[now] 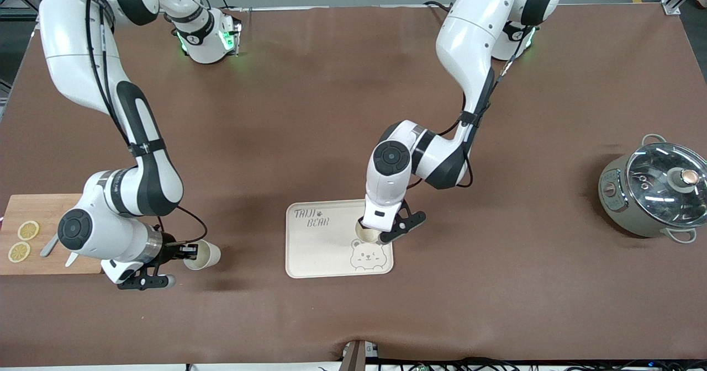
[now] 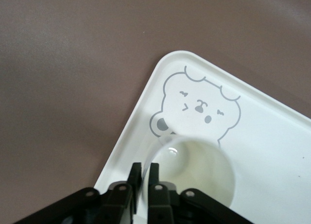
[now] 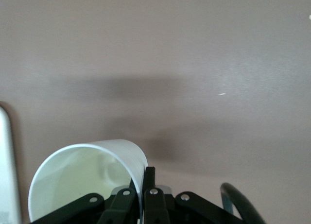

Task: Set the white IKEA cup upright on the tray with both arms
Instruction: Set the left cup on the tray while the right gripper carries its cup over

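The left gripper (image 1: 381, 234) is standing low over the cream-white rectangular tray with the bear-face drawing (image 1: 309, 260), its fingers around the rim of a white round cup (image 1: 365, 233) that is sitting upright on the tray just above the bear; in the left wrist view the fingers (image 2: 154, 185) are starting to open around that cup's wall (image 2: 194, 161), mouth up; so one cup is looking as good as placed, though not yet fully let go; the right gripper (image 1: 185, 251) is clamping the rim of a second white cup (image 1: 203, 254), holding it tilted on its side, mouth toward the gripper, over the brown table (image 1: 497, 282) between the bamboo cutting board with lemon slices (image 1: 44, 211) and the tray; this cup is remaining to be carried across, turned upright and set down; a grey lidded pot (image 1: 652, 194) is sitting toward the left arm's end.
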You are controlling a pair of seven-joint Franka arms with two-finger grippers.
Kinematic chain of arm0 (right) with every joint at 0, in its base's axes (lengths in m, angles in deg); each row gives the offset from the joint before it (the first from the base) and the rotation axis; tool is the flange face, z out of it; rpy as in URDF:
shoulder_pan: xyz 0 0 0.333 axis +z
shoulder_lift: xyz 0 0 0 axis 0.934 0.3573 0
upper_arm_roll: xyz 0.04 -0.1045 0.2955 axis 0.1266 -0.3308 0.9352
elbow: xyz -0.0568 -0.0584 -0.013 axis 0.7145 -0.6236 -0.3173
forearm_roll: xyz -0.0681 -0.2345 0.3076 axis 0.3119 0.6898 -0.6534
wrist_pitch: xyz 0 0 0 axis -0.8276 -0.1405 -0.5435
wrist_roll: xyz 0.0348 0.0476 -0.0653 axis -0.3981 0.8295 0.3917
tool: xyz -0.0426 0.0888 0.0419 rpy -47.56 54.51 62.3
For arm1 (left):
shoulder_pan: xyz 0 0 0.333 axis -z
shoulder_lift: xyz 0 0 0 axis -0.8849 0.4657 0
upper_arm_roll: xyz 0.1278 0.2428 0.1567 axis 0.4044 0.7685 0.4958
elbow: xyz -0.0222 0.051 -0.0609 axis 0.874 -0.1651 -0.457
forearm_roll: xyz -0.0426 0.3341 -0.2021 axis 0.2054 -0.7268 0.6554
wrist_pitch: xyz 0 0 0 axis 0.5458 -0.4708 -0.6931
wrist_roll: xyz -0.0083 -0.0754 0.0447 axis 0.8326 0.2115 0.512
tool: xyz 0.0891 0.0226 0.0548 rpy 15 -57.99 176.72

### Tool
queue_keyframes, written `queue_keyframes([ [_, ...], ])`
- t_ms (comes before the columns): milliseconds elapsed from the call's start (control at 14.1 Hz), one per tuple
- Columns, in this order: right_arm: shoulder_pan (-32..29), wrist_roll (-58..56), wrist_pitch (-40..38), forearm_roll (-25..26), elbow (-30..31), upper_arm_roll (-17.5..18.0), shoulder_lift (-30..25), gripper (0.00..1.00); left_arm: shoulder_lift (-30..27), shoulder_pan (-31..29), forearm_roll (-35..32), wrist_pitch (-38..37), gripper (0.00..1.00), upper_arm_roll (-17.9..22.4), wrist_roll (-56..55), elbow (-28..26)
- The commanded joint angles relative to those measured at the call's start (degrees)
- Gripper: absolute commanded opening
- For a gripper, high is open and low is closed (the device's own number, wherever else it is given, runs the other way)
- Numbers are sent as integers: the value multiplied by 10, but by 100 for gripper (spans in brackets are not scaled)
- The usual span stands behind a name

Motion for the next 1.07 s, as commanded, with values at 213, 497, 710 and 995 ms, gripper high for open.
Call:
queue_keyframes([
  [213,70,153,-20,-7,-18,1,-6,0,-12,2,-24,-4,93,10,-9,12],
  [497,129,260,-15,-4,-38,-3,-4,0,-43,-18,-22,-21,100,10,8,10],
  [710,158,310,10,-3,-38,-4,1,0,-83,-47,-20,-64,100,5,43,6],
  [995,197,366,63,3,-30,-6,20,0,-134,-92,-14,-125,100,2,121,-7],
])
